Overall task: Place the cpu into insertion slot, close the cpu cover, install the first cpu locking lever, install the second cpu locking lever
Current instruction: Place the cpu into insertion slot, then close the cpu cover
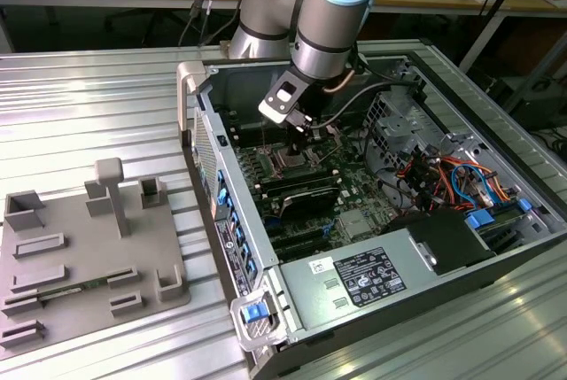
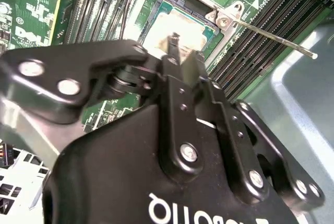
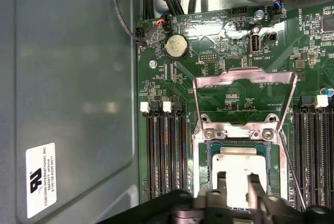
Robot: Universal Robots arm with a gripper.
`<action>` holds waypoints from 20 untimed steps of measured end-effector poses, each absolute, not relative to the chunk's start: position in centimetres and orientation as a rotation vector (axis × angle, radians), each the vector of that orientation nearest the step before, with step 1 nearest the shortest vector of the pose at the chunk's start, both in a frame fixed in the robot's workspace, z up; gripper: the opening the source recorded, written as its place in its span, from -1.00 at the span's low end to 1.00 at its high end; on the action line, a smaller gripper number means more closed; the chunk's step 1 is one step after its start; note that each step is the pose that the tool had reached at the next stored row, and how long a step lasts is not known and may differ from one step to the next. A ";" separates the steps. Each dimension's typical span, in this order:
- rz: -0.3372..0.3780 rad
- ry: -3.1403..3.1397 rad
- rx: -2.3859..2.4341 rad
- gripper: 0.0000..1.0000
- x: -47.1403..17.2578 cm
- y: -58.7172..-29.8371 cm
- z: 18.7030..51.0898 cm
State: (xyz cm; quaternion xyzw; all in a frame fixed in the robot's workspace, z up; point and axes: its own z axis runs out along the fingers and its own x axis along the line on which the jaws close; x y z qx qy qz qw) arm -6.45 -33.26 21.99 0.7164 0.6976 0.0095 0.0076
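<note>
Black robot gripper (image 3: 237, 186) sits closest to the lens in both wrist views. Its fingers are a little apart with nothing held between them, tips right over the small square silver-topped cpu (image 3: 239, 158); contact cannot be told. Cpu lies flat inside the square dark insertion slot (image 3: 210, 151) on the green circuit board (image 3: 219, 51). Silvery windowed cpu cover (image 3: 229, 78) stands swung open on its hinge, just beyond the slot. Thin metal lever rod (image 2: 271, 38) angles away from a socket corner, unlatched.
</note>
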 end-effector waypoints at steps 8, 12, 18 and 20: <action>0.030 2.181 2.240 -0.79 -6.4 -33.3 22.0; 0.030 2.181 2.240 -0.79 -6.4 -33.3 22.1; 0.030 2.181 2.240 -0.79 -6.4 -33.3 22.2; 0.029 2.182 2.239 -0.79 -6.5 -33.3 22.3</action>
